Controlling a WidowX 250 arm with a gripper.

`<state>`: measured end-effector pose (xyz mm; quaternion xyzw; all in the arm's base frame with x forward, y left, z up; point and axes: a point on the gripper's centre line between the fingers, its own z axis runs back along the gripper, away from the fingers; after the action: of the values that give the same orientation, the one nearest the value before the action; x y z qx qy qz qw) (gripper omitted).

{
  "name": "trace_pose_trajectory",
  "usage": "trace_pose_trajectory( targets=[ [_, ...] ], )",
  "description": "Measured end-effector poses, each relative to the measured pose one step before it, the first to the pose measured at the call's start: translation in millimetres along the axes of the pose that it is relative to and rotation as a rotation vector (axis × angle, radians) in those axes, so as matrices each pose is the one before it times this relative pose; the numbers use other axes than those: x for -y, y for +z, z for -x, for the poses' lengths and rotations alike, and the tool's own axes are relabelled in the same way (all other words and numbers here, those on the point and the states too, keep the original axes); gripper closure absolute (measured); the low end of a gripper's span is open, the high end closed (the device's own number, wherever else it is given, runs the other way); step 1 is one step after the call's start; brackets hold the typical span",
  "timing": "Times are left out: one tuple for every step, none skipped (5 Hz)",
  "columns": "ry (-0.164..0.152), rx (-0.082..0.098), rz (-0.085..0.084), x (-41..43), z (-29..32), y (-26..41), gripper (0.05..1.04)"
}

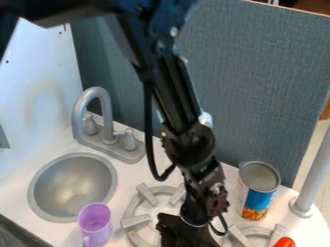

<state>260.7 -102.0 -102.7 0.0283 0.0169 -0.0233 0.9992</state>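
The black gripper (184, 234) hangs at the bottom edge, over the white counter between the two stove burners. A purple cup (95, 226) with a handle stands left of it, beside the sink's lower right rim. To the gripper's right, behind the right burner, an open can (259, 190) with a blue and orange label stands upright. Part of a red object (284, 242) lies at the bottom edge, on or by the right burner; what it is I cannot tell.
A round grey sink (73, 187) with a grey faucet (92, 113) is at the left. The left burner (137, 222) is partly behind the arm. A grey post (314, 171) rises at the right, and a blue-grey panel (258, 72) stands behind the counter.
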Motion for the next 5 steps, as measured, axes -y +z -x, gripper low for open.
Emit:
trace_pose_trajectory(
  targets=[
    [-0.0118,-0.0012,-0.0041,1.52,-0.15,-3.53,0.235],
    [-0.0249,0.0197,0.0083,-5.01,10.00,6.75,0.087],
    [0.0599,0.1352,0.0846,-13.38,-9.88,52.97,0.085],
    [-0.0127,0.0392,0.0654,7.90,-18.74,31.69,0.085],
    [-0.0332,-0.0037,0.0339,14.91,-36.92,6.43,0.085]
  ],
)
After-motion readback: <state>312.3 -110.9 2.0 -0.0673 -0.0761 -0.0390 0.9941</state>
